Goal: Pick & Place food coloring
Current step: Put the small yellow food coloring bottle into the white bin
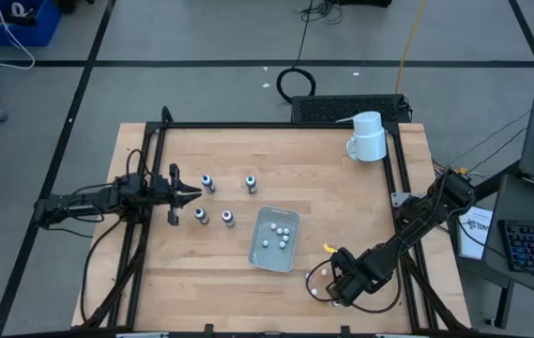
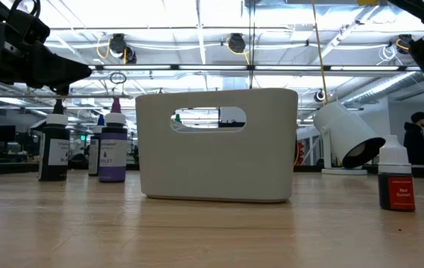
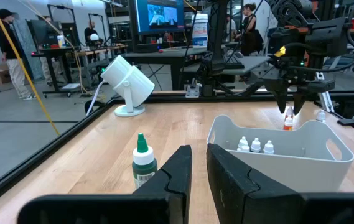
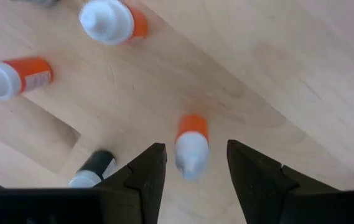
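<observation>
Orange-banded bottle (image 4: pixel 191 144) sits right between the spread fingers of the right gripper (image 4: pixel 192 165), white cap up – grab not yet made

R gripper (image 1: pixel 334 282) hovers at the near-right part of the table (image 1: pixel 360 197), jaws wide; best bet seems to drop straight down, keep the bottle centred, pinch the body below the cap so it won't tip or squirt out, and stay clear of the two other orange bottles (image 4: pixel 111 20) (image 4: pixel 12 74) close by. L gripper (image 1: pixel 190 194) is slightly open, holding nothing, parked by four dark-capped bottles (image 1: pixel 207 183) standing left of the white bin (image 1: pixel 259 252). Bin holds several small white-capped bottles (image 1: pixel 279 235), upright in a cluster; room left inside. White lamp (image 1: pixel 369 136) at the far right stands with its head tilted. Lift high enough to clear the bin wall
</observation>
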`<action>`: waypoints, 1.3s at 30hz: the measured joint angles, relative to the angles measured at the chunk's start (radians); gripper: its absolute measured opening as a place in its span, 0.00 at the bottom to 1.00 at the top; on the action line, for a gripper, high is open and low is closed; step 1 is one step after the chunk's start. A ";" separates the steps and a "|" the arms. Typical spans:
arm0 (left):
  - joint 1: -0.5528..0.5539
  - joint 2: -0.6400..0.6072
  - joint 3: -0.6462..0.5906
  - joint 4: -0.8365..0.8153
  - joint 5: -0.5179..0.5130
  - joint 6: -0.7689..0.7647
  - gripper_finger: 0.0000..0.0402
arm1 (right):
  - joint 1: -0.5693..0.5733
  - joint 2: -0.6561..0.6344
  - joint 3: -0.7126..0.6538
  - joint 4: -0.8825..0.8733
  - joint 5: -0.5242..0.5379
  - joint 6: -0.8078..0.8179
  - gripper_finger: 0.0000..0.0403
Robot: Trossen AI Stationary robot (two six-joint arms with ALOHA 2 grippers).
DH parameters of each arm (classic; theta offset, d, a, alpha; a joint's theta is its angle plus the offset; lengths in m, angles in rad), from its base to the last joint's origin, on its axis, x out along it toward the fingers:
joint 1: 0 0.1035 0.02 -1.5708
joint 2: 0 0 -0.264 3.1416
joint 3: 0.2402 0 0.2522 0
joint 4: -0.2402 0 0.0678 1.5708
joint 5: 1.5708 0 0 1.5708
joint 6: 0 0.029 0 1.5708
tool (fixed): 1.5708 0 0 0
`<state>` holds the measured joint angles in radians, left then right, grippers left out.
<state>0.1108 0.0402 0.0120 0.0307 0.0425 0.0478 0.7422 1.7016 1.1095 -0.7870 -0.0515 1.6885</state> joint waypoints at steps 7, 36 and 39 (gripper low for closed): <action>0.000 0.000 0.000 0.000 0.000 0.000 0.14 | 0.000 0.000 0.000 0.000 -0.002 -0.001 0.40; 0.000 0.000 0.000 0.000 0.000 0.000 0.14 | -0.001 0.000 0.001 0.010 0.000 -0.052 0.13; 0.000 0.000 0.000 0.000 0.000 0.000 0.14 | -0.001 0.000 0.001 0.010 0.016 -0.062 0.13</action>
<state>0.1110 0.0401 0.0120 0.0307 0.0425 0.0479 0.7414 1.7016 1.1107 -0.7773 -0.0354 1.6268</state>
